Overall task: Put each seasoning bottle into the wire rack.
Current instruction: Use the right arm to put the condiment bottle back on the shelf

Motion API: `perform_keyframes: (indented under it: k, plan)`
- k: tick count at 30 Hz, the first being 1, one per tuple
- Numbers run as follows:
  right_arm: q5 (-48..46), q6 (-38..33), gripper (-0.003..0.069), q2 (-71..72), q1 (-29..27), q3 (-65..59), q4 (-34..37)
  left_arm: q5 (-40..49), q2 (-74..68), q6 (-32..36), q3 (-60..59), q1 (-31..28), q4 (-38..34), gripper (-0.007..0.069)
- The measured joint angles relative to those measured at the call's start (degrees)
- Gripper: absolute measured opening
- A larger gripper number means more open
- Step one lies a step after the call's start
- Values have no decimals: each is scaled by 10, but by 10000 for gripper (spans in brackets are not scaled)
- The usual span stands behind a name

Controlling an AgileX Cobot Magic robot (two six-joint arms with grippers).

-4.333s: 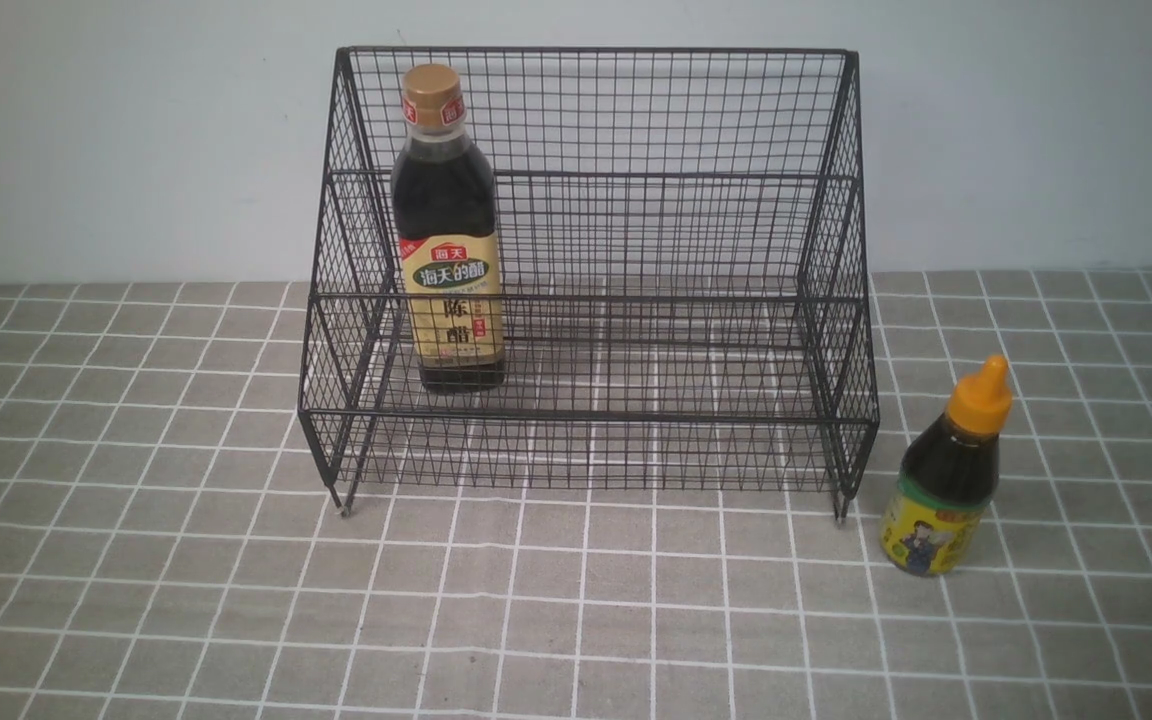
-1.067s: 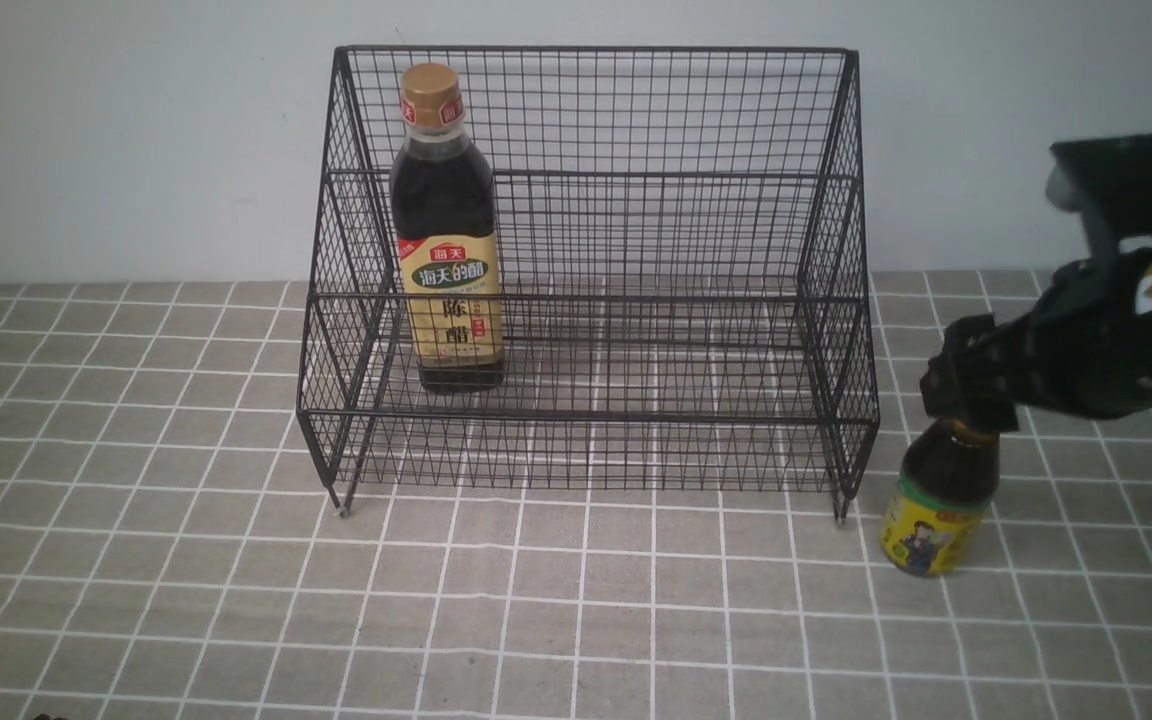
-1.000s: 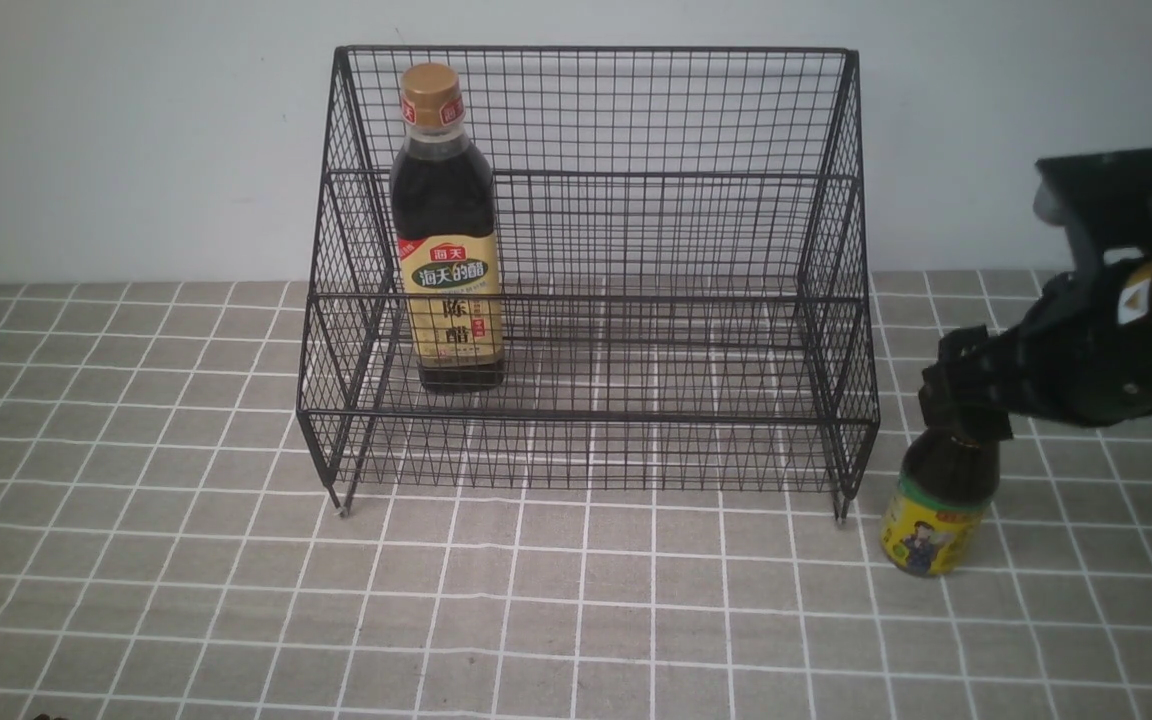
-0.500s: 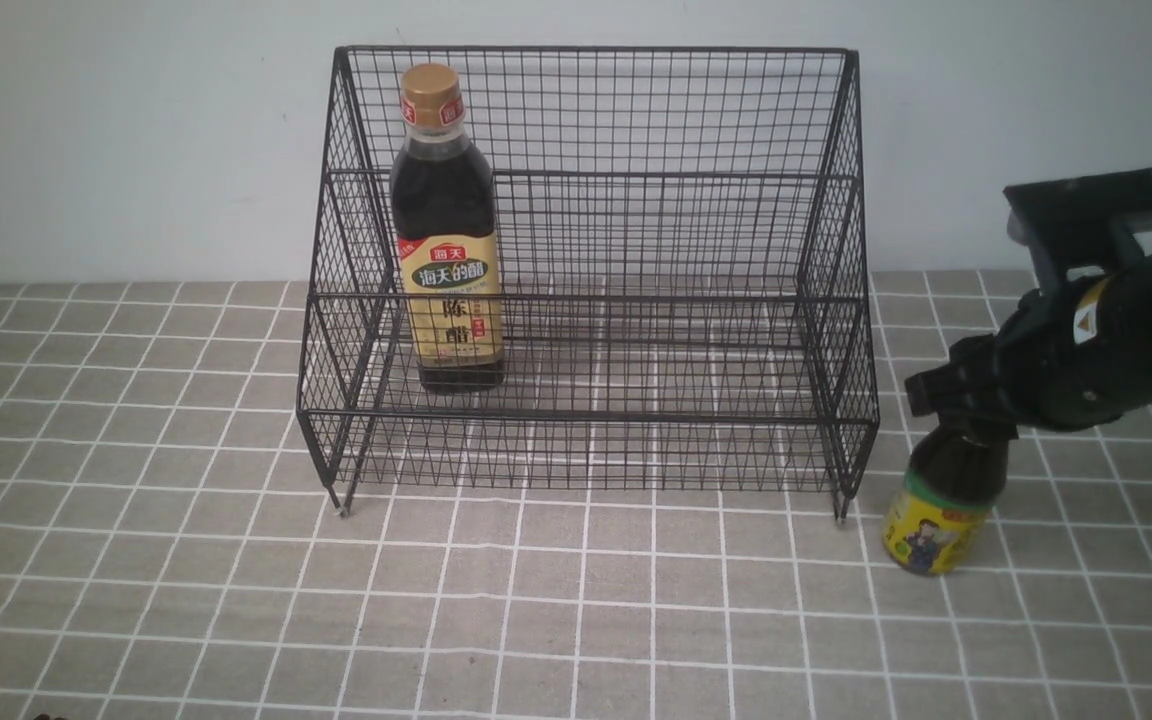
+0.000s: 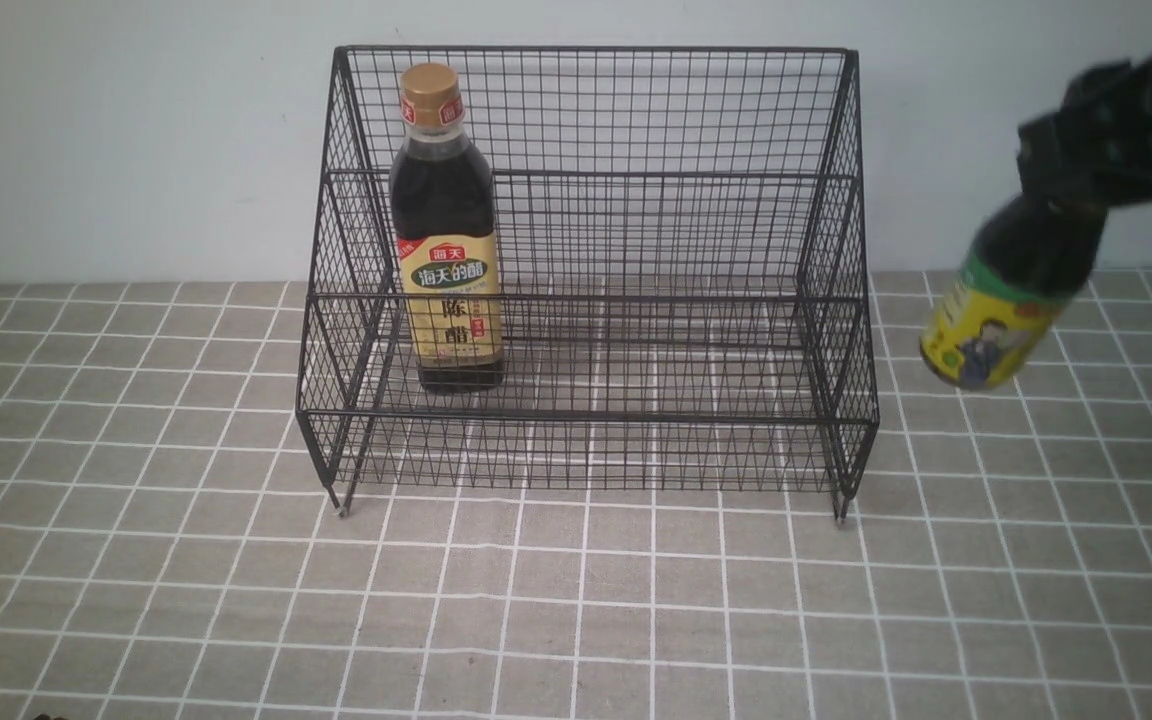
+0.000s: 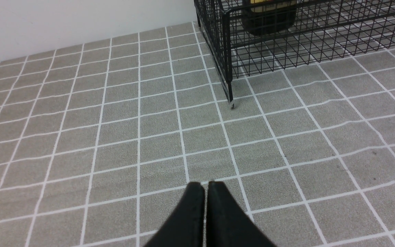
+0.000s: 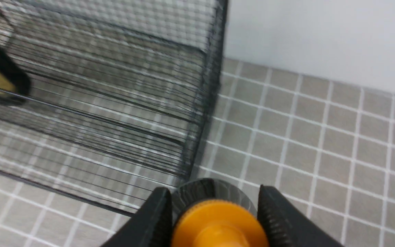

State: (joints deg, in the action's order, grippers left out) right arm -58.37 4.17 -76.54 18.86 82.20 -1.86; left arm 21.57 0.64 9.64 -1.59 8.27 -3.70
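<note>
The tall bottle (image 5: 446, 230) stands upright on the lower tier of the wire rack (image 5: 596, 48), toward its left end, so half the job looks done. The short bottle (image 5: 1021, 290) hangs tilted just outside the rack's right side, clear of the tabletop (image 5: 576, 600), gripped at its orange cap (image 7: 219, 226) by the right fingers (image 7: 156, 216). It has yet to go in. The left fingers (image 6: 192, 212) are pressed together, empty, short of the rack's front-left foot.

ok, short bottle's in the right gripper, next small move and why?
Probably carry it left, over the low front rail of the rack. The right gripper is shut on the cap of the short bottle; it hangs tilted above the table, outside the right side, and there is free space beside the tall bottle.
</note>
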Motion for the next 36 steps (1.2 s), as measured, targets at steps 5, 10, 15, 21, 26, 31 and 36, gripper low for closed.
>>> perform_keyframes:
  k: [5, 10, 15, 21, 26, 31, 36]
  plan:
    - [8, -9, 296, -35, 45, 37, 13, 0, 0, 0, 0, 0, 0, -7]
    - [21, -12, 296, -113, 64, 67, 19, 0, 0, 0, 0, 0, 0, -7]
    - [32, -13, 296, -162, 64, 78, 24, 0, 0, 0, 0, 0, 0, -7]
    - [45, -13, 296, -206, 64, 78, 23, 0, 0, 0, 0, 0, 0, -7]
    - [52, -8, 296, -223, 64, 79, 23, 0, 0, 0, 0, 0, 0, -7]
    - [21, -6, 296, -239, 64, 79, 23, 0, 0, 0, 0, 0, 0, -7]
    - [-8, -6, 317, -252, 64, 79, 23, 0, 0, 0, 0, 0, 0, -7]
